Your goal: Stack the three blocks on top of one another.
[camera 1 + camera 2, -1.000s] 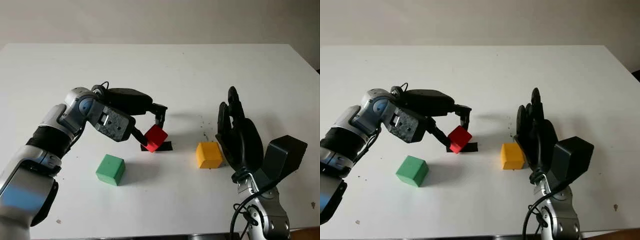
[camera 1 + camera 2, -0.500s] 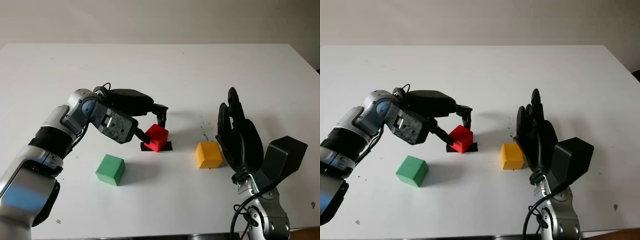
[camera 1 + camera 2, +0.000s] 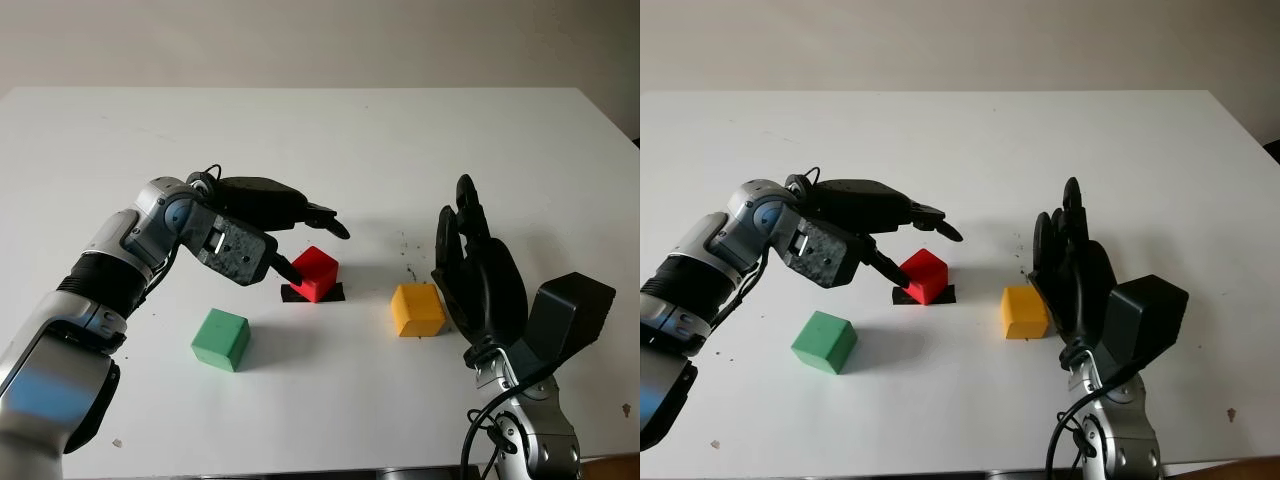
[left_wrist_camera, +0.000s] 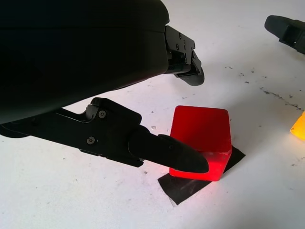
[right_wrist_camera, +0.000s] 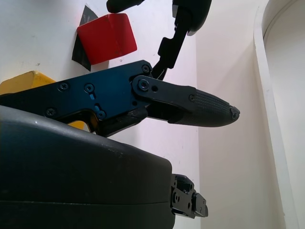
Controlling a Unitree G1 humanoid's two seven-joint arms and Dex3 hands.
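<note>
Red block (image 3: 315, 273) sits on black tape patch (image 3: 331, 293), left hand (image 3: 285, 215) open around it, holding nothing. Yellow block (image 3: 417, 309) beside it, green block (image 3: 221, 339) nearer robot. Right hand (image 3: 478, 275) open by yellow. Nothing stacked yet; both lifts left.

Close view along the right hand (image 5: 143, 102), open, its black shell taking up one side and one ridged finger (image 5: 205, 109) reaching across a white table (image 5: 28, 28). Beyond the finger a red block (image 5: 107, 38) sits on a patch of black tape (image 5: 82, 47). A yellow block (image 5: 21, 82) shows partly behind the hand, near the red one but apart from it. Fingertips of the left hand (image 5: 183, 14) hang past the red block, the thumb touching it.
</note>
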